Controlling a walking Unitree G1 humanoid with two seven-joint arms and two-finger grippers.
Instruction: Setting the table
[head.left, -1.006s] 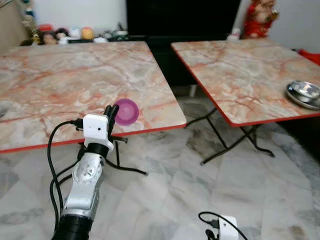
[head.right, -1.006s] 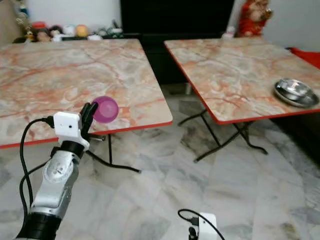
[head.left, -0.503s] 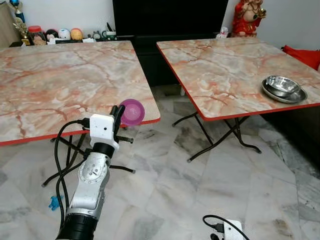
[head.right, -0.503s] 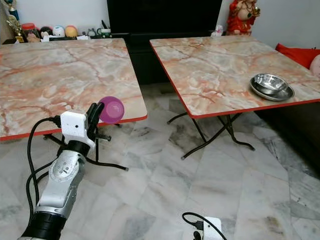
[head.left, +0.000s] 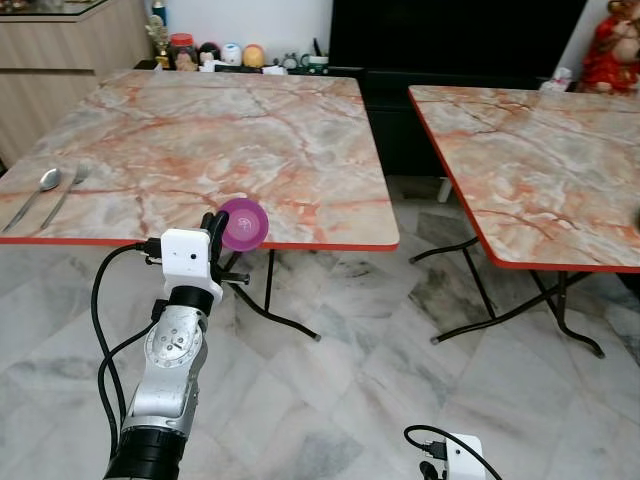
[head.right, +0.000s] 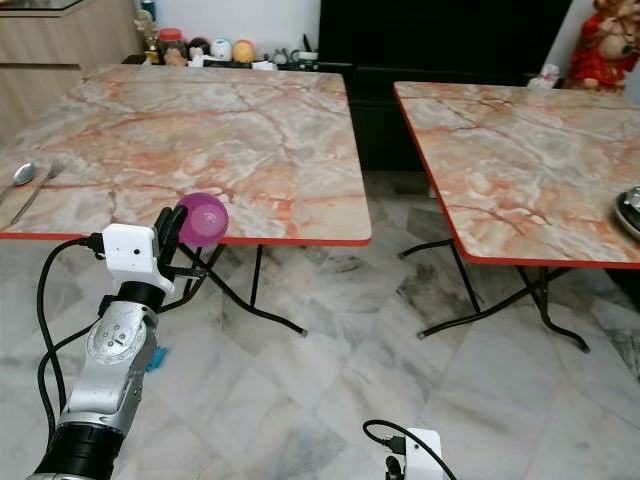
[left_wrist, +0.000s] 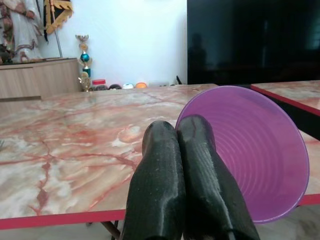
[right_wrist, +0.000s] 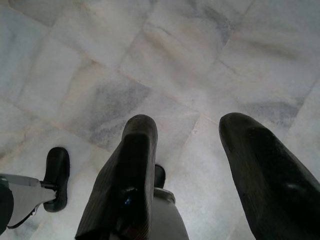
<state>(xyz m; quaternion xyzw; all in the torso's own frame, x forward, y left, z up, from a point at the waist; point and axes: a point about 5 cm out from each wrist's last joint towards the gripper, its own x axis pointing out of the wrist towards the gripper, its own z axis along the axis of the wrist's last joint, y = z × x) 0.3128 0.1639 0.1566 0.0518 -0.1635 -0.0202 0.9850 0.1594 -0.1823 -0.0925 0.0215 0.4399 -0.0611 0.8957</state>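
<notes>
A purple plastic bowl (head.left: 244, 223) hangs in the air at the near edge of the left marble table (head.left: 210, 130), tipped on its side. My left gripper (head.left: 216, 226) is shut on its rim. In the left wrist view the two black fingers (left_wrist: 165, 165) press together with the bowl (left_wrist: 260, 155) beside them, its mouth facing the camera. A spoon (head.left: 40, 188) and a fork (head.left: 66, 190) lie side by side at that table's left edge. My right gripper (right_wrist: 192, 145) hangs low over the floor, open and empty.
A second marble table (head.left: 540, 160) stands to the right across a gap of tiled floor (head.left: 380, 340). The rim of a metal dish (head.right: 632, 208) shows at its right edge. Small ornaments (head.left: 215, 52) line the back of the left table, near a wooden cabinet (head.left: 60, 45).
The camera has swung to the left: the left table now takes the middle, the spoon and fork have come into view, and the metal dish has slid to the right edge. My left gripper still holds the bowl.
</notes>
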